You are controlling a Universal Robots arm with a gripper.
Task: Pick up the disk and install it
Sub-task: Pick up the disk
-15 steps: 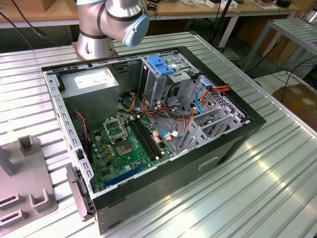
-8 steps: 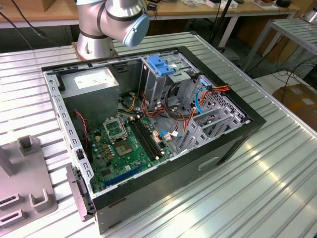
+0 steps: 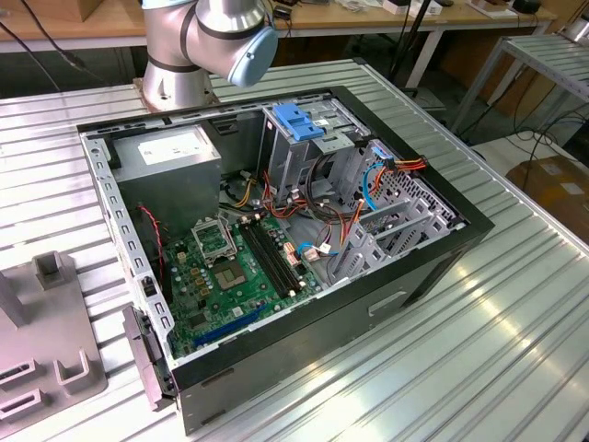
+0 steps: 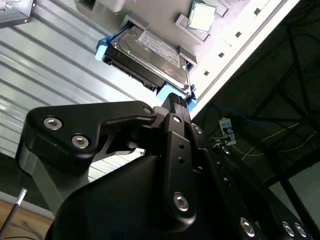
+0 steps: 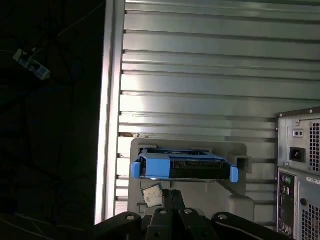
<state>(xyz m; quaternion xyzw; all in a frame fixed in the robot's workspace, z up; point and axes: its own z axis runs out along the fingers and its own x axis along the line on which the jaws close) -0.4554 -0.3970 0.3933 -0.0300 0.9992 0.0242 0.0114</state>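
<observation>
Operator: Where is the disk?

Manual: You will find the disk (image 5: 182, 167) seated in a grey holder (image 5: 225, 149) on the ribbed table (image 5: 200, 75). The holder sits near the table edge that cuts across the rib ends, between that edge and the rear panel of the computer case (image 5: 300, 170). The disk is not yet in the case.

Operator: What is the state of the gripper?

Manual: The gripper (image 5: 172, 194) has its 2 fingers drawn together and carries nothing. It hangs clear of the disk, with no contact.

Operator: Which relation governs the pick?

Manual: Treat this 1 as decisive. In the first wrist view the disk lies straight ahead of the fingertips, apart from them. Its long axis runs parallel to the table ribs and crosswise to the line of the fingers, with 1 blue rail at each end. You therefore face a long side, not a railed end. Note the small square chip (image 5: 151, 195) resting on the holder near the disk. With 1 arm on the rig, no choice of arm arises.
</observation>
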